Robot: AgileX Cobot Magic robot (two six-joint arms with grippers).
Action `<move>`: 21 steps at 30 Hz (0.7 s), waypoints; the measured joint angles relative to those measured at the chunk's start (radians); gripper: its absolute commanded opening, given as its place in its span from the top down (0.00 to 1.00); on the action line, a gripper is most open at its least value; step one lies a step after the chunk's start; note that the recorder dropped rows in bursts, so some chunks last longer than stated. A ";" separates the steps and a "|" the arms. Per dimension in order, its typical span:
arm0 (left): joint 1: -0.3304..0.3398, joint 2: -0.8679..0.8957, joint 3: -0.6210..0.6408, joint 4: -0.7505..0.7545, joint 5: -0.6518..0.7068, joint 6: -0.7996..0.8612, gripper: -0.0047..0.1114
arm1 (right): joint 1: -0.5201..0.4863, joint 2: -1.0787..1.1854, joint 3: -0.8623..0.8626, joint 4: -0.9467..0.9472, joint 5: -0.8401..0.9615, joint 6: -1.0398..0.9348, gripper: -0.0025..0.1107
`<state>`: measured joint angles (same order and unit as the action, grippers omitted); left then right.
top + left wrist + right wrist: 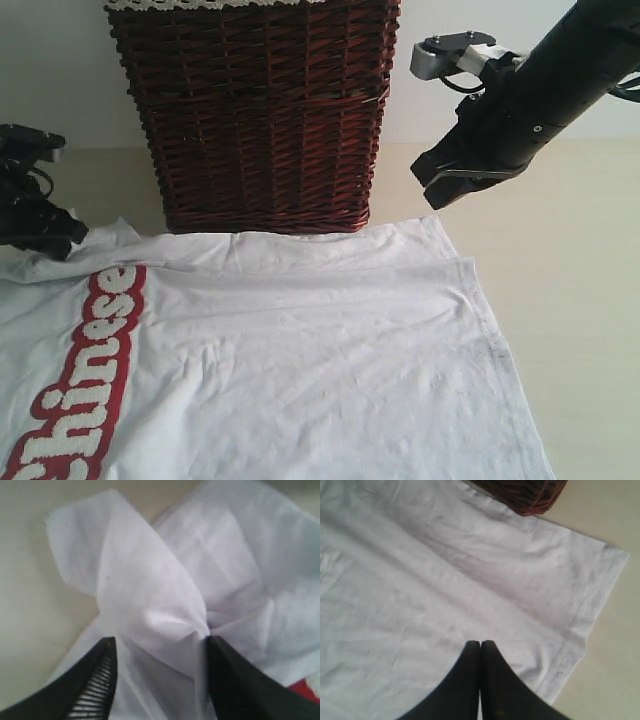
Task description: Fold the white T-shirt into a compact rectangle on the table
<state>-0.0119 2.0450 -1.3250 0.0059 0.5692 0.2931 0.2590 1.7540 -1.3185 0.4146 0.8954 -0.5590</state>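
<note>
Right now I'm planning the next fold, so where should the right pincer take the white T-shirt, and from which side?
I'd grip the white T-shirt at its hem corner beside the basket. That corner lies flat with table showing beyond it, so the right pincer, shut now, should open and come from the table side, one finger sliding under the edge.

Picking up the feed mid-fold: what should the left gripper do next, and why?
Probably close the left gripper: its jaws stand open astride a bunched-up fold of the white T-shirt, so a grasp looks ready. The right gripper is shut on nothing, raised over the shirt near its corner, so it can wait.
</note>
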 measured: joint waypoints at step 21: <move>-0.144 0.088 -0.023 -0.025 -0.251 0.097 0.95 | 0.000 0.000 0.000 0.000 -0.051 -0.008 0.98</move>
<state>-0.1561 2.1334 -1.3482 -0.0190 0.3186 0.3900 0.2590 1.7540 -1.3185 0.4146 0.8448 -0.5672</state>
